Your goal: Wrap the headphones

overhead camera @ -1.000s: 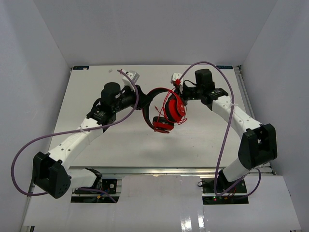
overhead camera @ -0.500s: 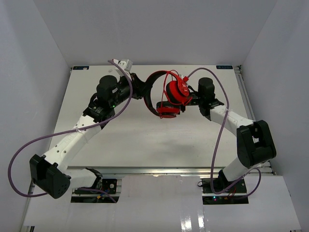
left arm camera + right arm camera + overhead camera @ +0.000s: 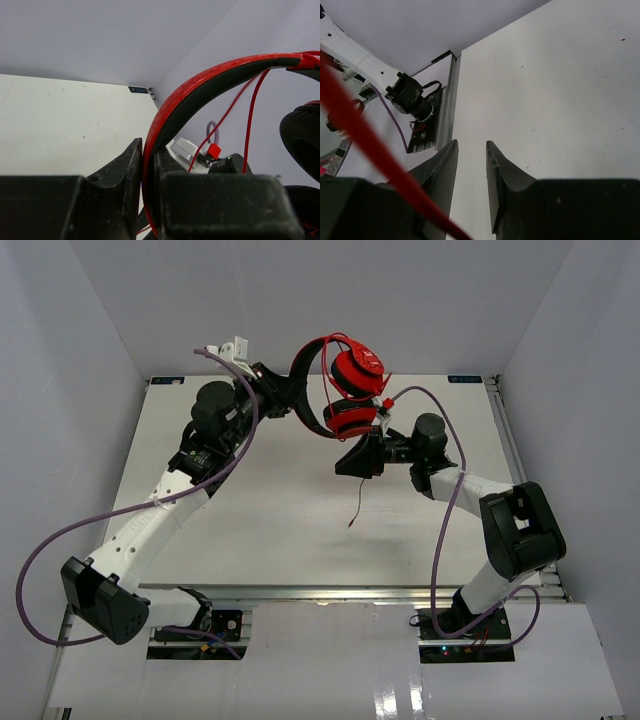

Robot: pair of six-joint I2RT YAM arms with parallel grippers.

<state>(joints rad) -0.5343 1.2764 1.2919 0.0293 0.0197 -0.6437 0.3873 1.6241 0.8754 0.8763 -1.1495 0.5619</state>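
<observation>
I have the left gripper (image 3: 289, 403) clamped on the band (image 3: 215, 75) of the headphones (image 3: 358, 370), aloft far-side, while the right gripper (image 3: 470, 150), narrowly parted and empty, sits just beneath the cups (image 3: 350, 420), cord (image 3: 358, 502) dangling beside it

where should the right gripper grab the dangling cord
Probably the cord on its free stretch hanging below the right gripper, approached sideways, jaws across it: it hangs thin and near vertical while the left gripper holds the headband up.
</observation>
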